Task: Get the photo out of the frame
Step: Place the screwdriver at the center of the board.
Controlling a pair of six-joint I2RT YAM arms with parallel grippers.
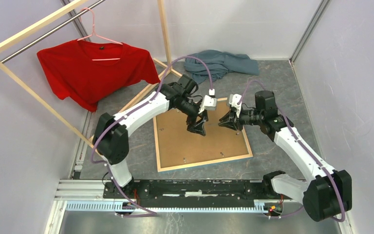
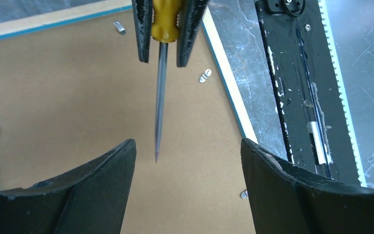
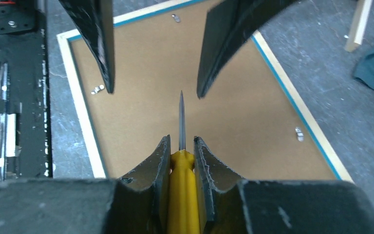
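The frame (image 1: 205, 163) lies face down on the table, pale wood edges around a brown backing board (image 1: 195, 141). The photo is hidden beneath that board. Small metal clips (image 2: 204, 75) sit along the board's edge. Over the board's far part, my right gripper (image 3: 181, 141) is shut on the yellow handle of a screwdriver (image 3: 182, 195). Its thin shaft points toward my left gripper (image 2: 187, 142). That gripper is open, jaws wide apart with nothing between them, and the screwdriver (image 2: 160, 97) tip stops just short of its fingertips.
A red T-shirt (image 1: 92, 68) hangs on a pink hanger from a wooden clothes rack, whose legs (image 1: 146, 92) reach the frame's far left corner. A blue-grey cloth (image 1: 224, 63) lies at the back. The black base rail (image 1: 190, 187) runs along the near edge.
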